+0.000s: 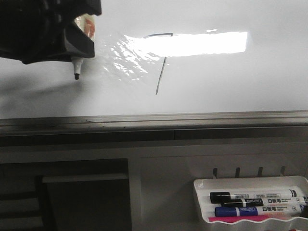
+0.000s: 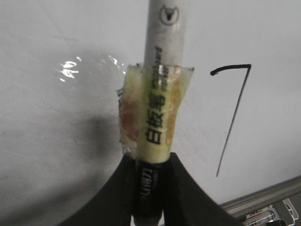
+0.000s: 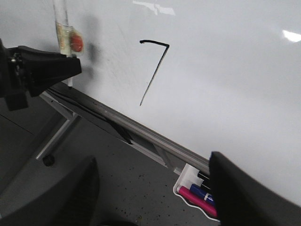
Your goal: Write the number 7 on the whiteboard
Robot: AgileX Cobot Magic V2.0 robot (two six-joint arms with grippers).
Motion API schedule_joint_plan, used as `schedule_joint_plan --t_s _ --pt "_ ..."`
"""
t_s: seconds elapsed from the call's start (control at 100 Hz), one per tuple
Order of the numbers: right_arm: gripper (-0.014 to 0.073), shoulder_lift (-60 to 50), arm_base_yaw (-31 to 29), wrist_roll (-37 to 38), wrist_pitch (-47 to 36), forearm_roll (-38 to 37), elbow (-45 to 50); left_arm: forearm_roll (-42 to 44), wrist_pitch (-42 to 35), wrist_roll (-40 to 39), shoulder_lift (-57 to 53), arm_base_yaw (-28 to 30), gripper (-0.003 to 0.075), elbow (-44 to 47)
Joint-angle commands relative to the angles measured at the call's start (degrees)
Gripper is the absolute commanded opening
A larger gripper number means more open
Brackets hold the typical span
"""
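Observation:
A thin dark number 7 (image 1: pixel 160 62) is drawn on the glossy whiteboard (image 1: pixel 231 82), partly washed out by glare; it also shows in the left wrist view (image 2: pixel 233 113) and the right wrist view (image 3: pixel 153 70). My left gripper (image 1: pixel 72 36) is at the board's upper left, shut on a white marker (image 2: pixel 157 94) wrapped in yellowish tape. The marker tip (image 1: pixel 76 74) points down, left of the 7 and apart from it. My right gripper (image 3: pixel 150 188) is open and empty, away from the board, over the grey floor.
The board's grey metal lower edge (image 1: pixel 154 119) runs across the view. A small white tray (image 1: pixel 250 199) at the lower right holds black, blue and pink markers; it also shows in the right wrist view (image 3: pixel 184 181). A dark panel (image 1: pixel 82 197) is at lower left.

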Motion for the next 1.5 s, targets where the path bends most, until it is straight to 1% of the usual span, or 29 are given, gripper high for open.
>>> schedule_joint_plan --t_s 0.0,0.11,0.36,0.54,0.61,0.66,0.71,0.72,0.73,0.76,0.78,0.79,0.8,0.83,0.85,0.87,0.9,0.95,1.0,1.13,1.36,1.43,1.46,1.49 --pt "0.0440 -0.77 -0.35 0.10 -1.33 2.82 -1.88 0.07 -4.67 -0.55 0.93 0.05 -0.0020 -3.23" --pt "0.0440 -0.77 -0.35 0.10 -1.25 2.92 -1.88 0.18 -5.70 -0.55 3.68 0.25 -0.0020 -4.68" --pt "0.0440 -0.77 -0.35 0.10 -1.08 2.92 -1.88 0.18 -4.86 -0.55 6.22 4.68 -0.0020 -5.14" --pt "0.0440 -0.77 -0.35 0.10 -1.20 3.26 -1.88 1.80 -4.23 -0.55 6.21 5.19 -0.0019 -5.14" --pt "0.0440 -0.77 -0.35 0.10 -1.20 3.37 -1.88 2.30 -3.58 -0.55 6.21 5.19 0.0003 -5.14" --pt "0.0440 -0.77 -0.35 0.10 -1.20 3.37 -1.88 2.30 -3.45 -0.55 6.21 5.19 0.0053 -5.14" --pt "0.0440 -0.77 -0.35 0.10 -1.20 3.37 -1.88 2.30 -3.45 -0.55 6.21 5.19 0.0130 -5.14" --pt "0.0440 -0.77 -0.35 0.10 -1.20 3.37 -1.88 2.30 -3.45 -0.55 6.21 5.19 0.0171 -5.14" --pt "0.0440 -0.77 -0.35 0.10 -1.20 3.37 -1.88 2.30 -3.45 -0.55 6.21 5.19 0.0171 -5.14" --pt "0.0440 -0.77 -0.35 0.10 -1.20 3.37 -1.88 2.30 -3.45 -0.55 6.21 5.19 0.0247 -5.14" --pt "0.0440 -0.77 -0.35 0.10 -1.20 3.37 -1.88 2.30 -3.45 -0.55 6.08 5.19 0.0279 -5.14" --pt "0.0440 -0.77 -0.35 0.10 -1.10 3.37 -1.88 2.30 -3.45 -0.55 6.08 5.19 0.0327 -5.14" --pt "0.0440 -0.77 -0.35 0.10 -1.09 3.37 -1.88 2.30 -3.45 -0.55 6.08 5.19 0.0327 -5.14" --pt "0.0440 -0.77 -0.35 0.10 -1.01 3.37 -1.88 2.42 -3.45 -0.55 5.94 5.19 0.0405 -5.14" --pt "0.0440 -0.77 -0.35 0.10 -0.96 3.37 -1.88 2.42 -3.45 -0.55 5.93 5.19 0.0433 -5.14" --pt "0.0440 -0.77 -0.35 0.10 -0.80 3.37 -1.88 2.42 -3.45 -0.55 5.71 5.19 0.0484 -5.14" --pt "0.0440 -0.77 -0.05 0.10 -0.71 3.37 -1.88 2.42 -3.45 -0.45 5.55 5.19 0.0524 -5.14" --pt "0.0440 -0.77 0.44 0.10 -0.71 3.17 -1.88 2.77 -3.45 -0.29 4.88 5.19 0.0560 -5.14" --pt "0.0440 -0.87 0.97 0.10 -0.71 2.57 -1.88 3.24 -3.55 0.84 3.91 5.19 0.0559 -5.04" --pt "0.0440 -1.54 1.44 0.10 -0.22 2.35 -1.88 3.24 -2.06 7.32 -0.41 5.19 0.0545 -4.34" --pt "0.0435 -4.17 1.44 0.10 -2.02 2.35 -1.88 3.27 2.42 15.88 -14.38 5.19 0.0545 -0.51" --pt "0.0395 -5.18 1.44 0.10 -4.35 2.35 -1.77 3.27 2.54 17.03 -19.46 5.19 0.0545 0.69" --pt "0.0365 -5.72 1.44 0.10 -5.84 2.55 -1.54 3.27 2.54 17.54 -21.96 5.19 0.0540 1.13" --pt "0.0318 -6.34 1.44 0.10 -7.67 3.45 -1.12 3.37 2.66 17.64 -24.01 5.19 0.0528 1.43"
